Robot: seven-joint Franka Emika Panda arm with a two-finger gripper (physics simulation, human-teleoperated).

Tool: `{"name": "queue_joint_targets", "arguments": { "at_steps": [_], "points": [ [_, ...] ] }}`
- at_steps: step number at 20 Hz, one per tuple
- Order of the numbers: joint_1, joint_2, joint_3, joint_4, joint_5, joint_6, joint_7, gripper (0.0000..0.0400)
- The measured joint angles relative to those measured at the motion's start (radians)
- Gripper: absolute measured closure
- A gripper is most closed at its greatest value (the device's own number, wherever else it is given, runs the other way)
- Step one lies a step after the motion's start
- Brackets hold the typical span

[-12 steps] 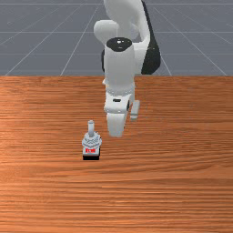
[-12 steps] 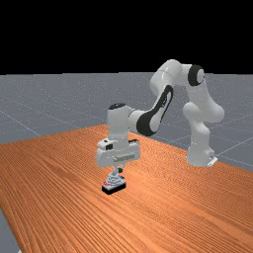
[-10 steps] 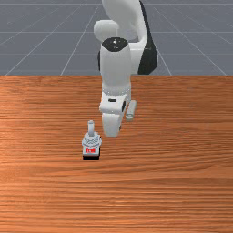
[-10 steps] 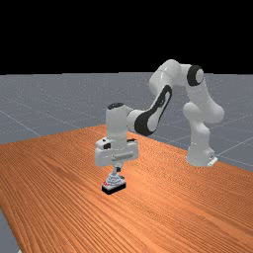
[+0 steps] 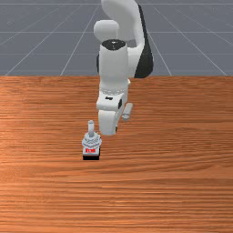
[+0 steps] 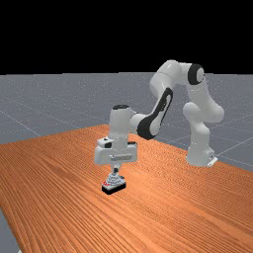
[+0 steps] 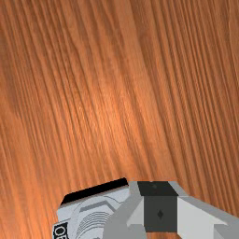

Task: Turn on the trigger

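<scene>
Beside hand (image 6: 116, 171), wrist view, switch (image 7: 91, 210) cut off

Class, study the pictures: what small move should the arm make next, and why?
Probably ease the gripper slightly toward the front view's left, nearer the lever: there the hand hangs to the right of the lever, which sticks up from its base.
</scene>
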Motion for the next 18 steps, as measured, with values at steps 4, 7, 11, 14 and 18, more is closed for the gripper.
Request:
{"name": "queue_joint_targets", "arguments": {
  "at_steps": [4, 7, 11, 14, 18],
  "points": [
    [0.011, -0.002, -0.013, 0.045, -0.022, -0.236, 0.021, 0.04],
    [-0.038, -0.138, 0.034, -0.198, 0.091, -0.052, -0.086, 0.04],
    [-0.027, -0.104, 0.026, -0.254, 0.047, 0.076, -0.048, 0.04],
    [-0.04, -0.051, 0.038, -0.252, 0.057, 0.114, -0.058, 0.04],
    [-0.007, -0.071, 0.003, -0.293, 0.024, 0.136, 0.014, 0.04]
  ]
}}
